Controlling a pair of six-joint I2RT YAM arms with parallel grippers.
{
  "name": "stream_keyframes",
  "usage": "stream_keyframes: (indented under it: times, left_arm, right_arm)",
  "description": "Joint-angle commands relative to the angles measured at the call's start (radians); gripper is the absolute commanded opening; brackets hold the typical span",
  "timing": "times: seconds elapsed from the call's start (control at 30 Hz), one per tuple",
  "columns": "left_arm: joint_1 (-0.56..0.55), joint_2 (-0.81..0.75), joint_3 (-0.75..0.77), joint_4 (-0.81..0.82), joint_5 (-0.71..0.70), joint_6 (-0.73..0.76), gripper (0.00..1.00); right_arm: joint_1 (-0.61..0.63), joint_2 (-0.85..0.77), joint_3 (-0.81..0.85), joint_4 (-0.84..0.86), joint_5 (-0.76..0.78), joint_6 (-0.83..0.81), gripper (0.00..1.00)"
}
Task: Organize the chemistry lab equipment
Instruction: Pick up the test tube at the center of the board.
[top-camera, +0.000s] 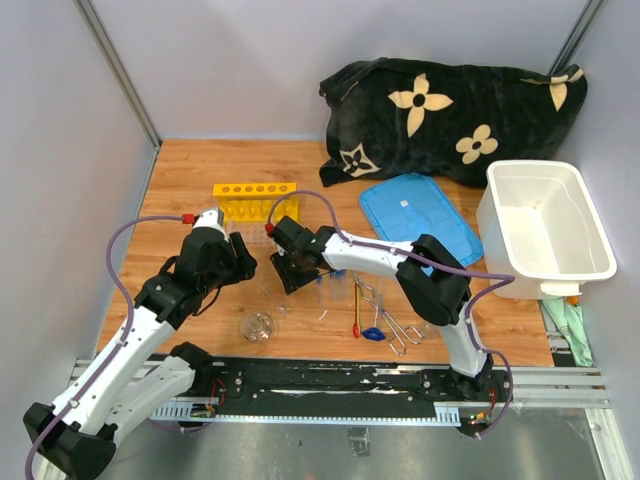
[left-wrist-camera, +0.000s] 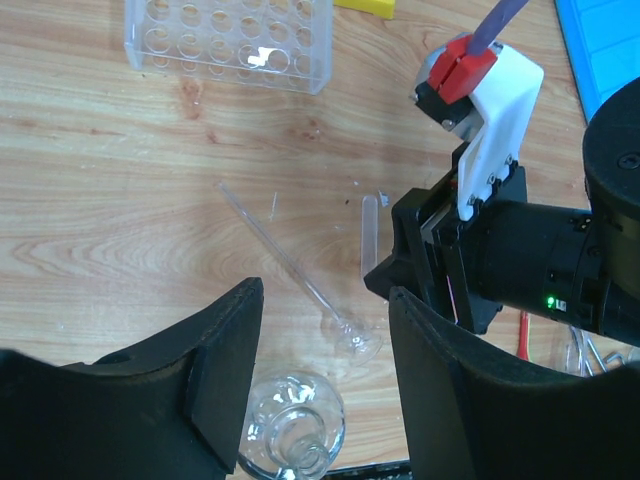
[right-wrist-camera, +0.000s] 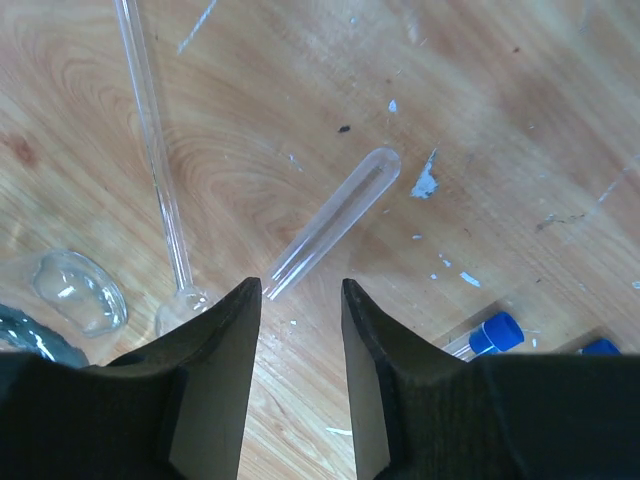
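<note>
Left of centre in the top view, the left hand hangs over the wooden desk with its fingers moderately spread and nothing between them. Its wrist view shows a round flask standing on the desk at the bottom edge, under the gap. Above it in the top view, the yellow rack stands near the back of the desk. Just right of that, the right hand points down at the desk, about half open and gripping nothing. A bare clear test tube lies slanted on the wood just beyond its fingertips (whether the open end touches the left finger, I cannot tell). A thin long-stemmed glass piece lies to the tube's left, and blue-capped tubes peek in at lower right. Farther right in the top view lie the red-handled spatula and the metal tongs, then the blue lid and the white tub.
</note>
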Motion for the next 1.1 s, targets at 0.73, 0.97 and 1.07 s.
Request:
stream_keyframes:
  times: [0.73,0.97,1.07]
  left_arm:
    - [0.007,-0.04,-0.018,0.032,0.041,0.022,0.58]
    - [0.007,-0.046,-0.018,0.03,0.038,0.02,0.58]
    - [0.007,-0.046,-0.019,0.031,0.038,0.02,0.58]
  right_arm:
    - [0.062,0.085,0.096,-0.133,0.199,0.087,0.38]
    - [0.058,0.101,0.105,-0.134,0.196,0.105,0.38]
    - [0.056,0.12,0.126,-0.134,0.185,0.105,0.38]
